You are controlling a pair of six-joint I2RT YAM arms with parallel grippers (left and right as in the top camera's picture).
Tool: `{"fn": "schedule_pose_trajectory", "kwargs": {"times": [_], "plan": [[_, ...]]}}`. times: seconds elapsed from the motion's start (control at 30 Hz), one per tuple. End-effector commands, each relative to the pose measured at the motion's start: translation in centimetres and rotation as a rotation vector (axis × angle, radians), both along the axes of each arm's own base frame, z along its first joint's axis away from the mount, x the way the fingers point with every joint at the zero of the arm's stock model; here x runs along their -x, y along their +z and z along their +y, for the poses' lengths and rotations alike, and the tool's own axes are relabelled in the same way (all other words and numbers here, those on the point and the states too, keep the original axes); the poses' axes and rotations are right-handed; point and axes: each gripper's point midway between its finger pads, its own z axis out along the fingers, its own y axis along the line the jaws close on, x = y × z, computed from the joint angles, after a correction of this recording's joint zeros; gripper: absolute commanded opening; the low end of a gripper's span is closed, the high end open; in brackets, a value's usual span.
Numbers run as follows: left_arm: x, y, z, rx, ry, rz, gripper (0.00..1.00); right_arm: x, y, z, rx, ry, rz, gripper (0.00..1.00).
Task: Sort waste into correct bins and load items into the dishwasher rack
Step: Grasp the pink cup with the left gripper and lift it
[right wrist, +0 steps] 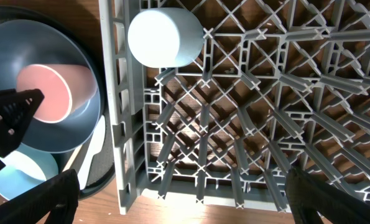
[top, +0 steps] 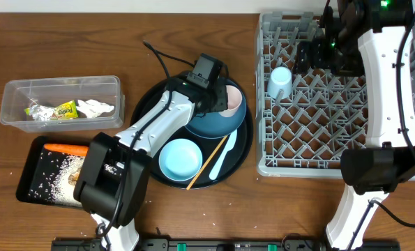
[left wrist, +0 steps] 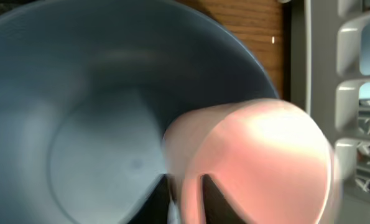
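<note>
My left gripper point(top: 217, 97) point(left wrist: 188, 196) is shut on the rim of the pink cup point(top: 229, 100) point(left wrist: 259, 155), one finger inside and one outside. The cup lies in the dark blue plate point(top: 214, 125) point(left wrist: 79, 112) on the round black tray point(top: 243, 150). My right gripper point(top: 319, 52) point(right wrist: 185, 205) is wide open and empty above the grey dishwasher rack point(top: 263, 164) point(right wrist: 113, 124). The light blue cup point(top: 280, 81) point(right wrist: 163, 36) stands in the rack's far left part. The small light blue bowl point(top: 179, 158), white knife point(top: 221, 157) and wooden chopstick point(top: 206, 165) lie on the round tray.
The clear box point(top: 12, 115) at the left holds the yellow-green wrapper point(top: 62, 110) and white tissue point(top: 95, 107). The shallow black tray point(top: 27, 183) holds the carrot point(top: 66, 148), rice point(top: 59, 169) and a brown lump point(top: 73, 178). My left arm reaches over the round tray.
</note>
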Motion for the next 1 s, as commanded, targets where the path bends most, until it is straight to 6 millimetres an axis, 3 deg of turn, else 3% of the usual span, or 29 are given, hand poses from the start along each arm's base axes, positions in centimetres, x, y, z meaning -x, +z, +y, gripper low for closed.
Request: {"fn": "schedule_pose_trajectory", "kwargs": {"times": [0.0,0.13,0.3,0.6,0.77,0.97], "plan": [[0.1,-0.5,0.3,-0.016,0.0,0.004,0.06,0.0,0.7,0.0,-0.003,0.015,-0.022,0.99],[-0.2,-0.1,0.8,-0.015,0.013,-0.003,0.06,0.0,0.7,0.1,-0.008,0.028,-0.023,0.99],[-0.9,1.7,2.7,0.018,0.068,-0.012,0.06,0.2,1.1,2.0,-0.108,0.113,-0.03,0.99],[-1.5,9.2,5.0,0.224,0.069,-0.096,0.06,0.2,1.2,2.3,-0.124,0.143,-0.036,0.99],[-1.0,13.4,6.1,0.387,0.001,-0.13,0.06,0.5,1.8,4.2,-0.227,0.235,-0.054,0.99],[-0.3,16.8,7.0,0.603,-0.147,-0.157,0.06,1.0,3.4,7.3,-0.412,0.38,-0.105,0.99]]}}
